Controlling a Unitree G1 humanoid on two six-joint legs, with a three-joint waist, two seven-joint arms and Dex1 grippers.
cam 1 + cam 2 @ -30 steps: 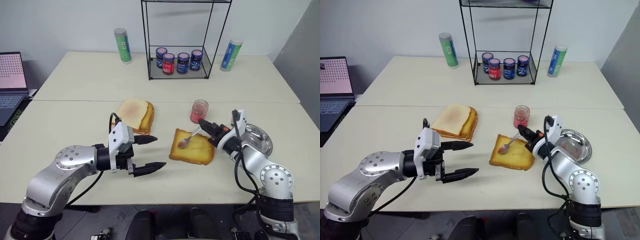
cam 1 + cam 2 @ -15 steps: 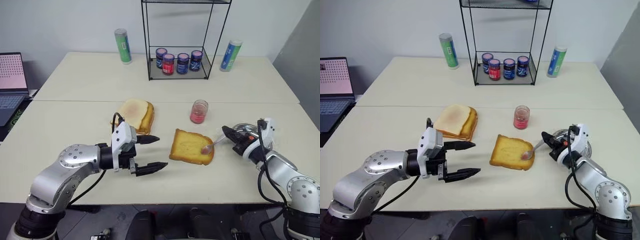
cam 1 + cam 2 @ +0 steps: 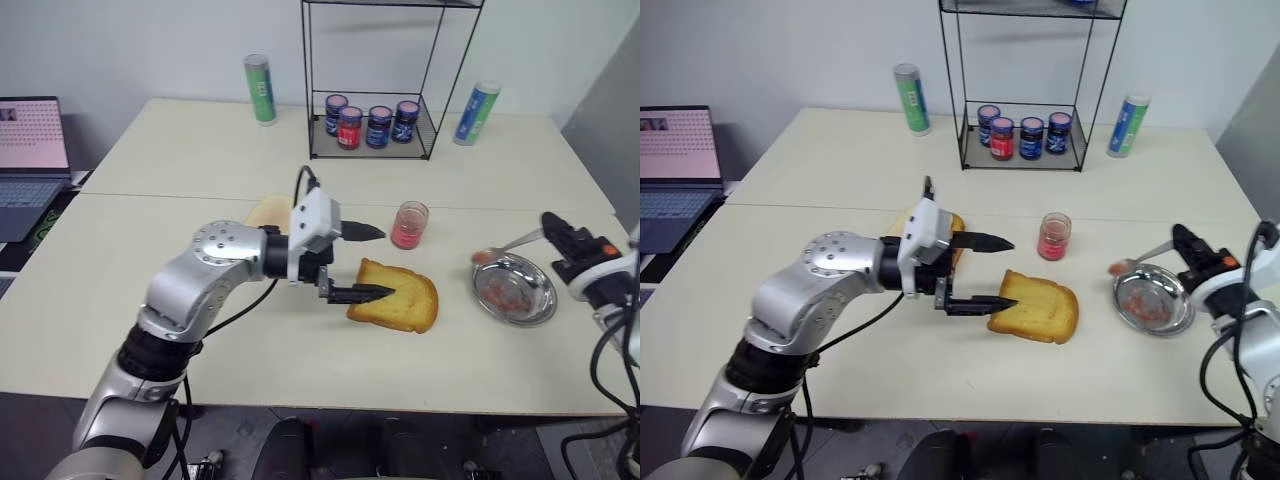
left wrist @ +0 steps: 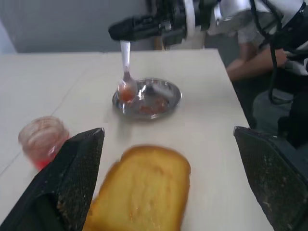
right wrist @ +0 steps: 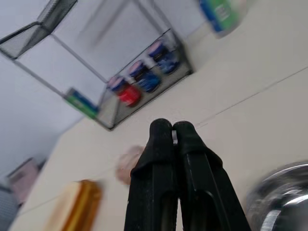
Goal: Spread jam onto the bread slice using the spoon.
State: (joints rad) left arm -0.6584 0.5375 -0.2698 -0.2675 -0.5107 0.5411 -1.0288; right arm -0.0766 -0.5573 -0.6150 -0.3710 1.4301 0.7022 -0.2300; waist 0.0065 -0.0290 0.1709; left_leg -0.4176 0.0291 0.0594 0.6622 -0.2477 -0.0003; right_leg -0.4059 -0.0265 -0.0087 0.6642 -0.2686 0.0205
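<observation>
left gripper [image 3: 362,262]: fingers spread, raised near bread slice's [image 3: 397,297] left edge | right gripper [image 3: 552,226]: clenched on spoon [image 3: 505,247], bowl over steel dish's [image 3: 514,290] far-left rim | jam [image 3: 408,225]: just beyond slice

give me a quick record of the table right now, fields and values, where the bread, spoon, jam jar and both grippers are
bread slice: flat on the table, between the jam jar and the near edge
left gripper: open, fingers raised near the slice's left edge
right gripper: shut on the spoon handle
spoon: bowl over the steel dish's rim, jam on it
steel dish: right of the slice, jam smears inside
jam jar: upright, no lid, behind the slice
</observation>
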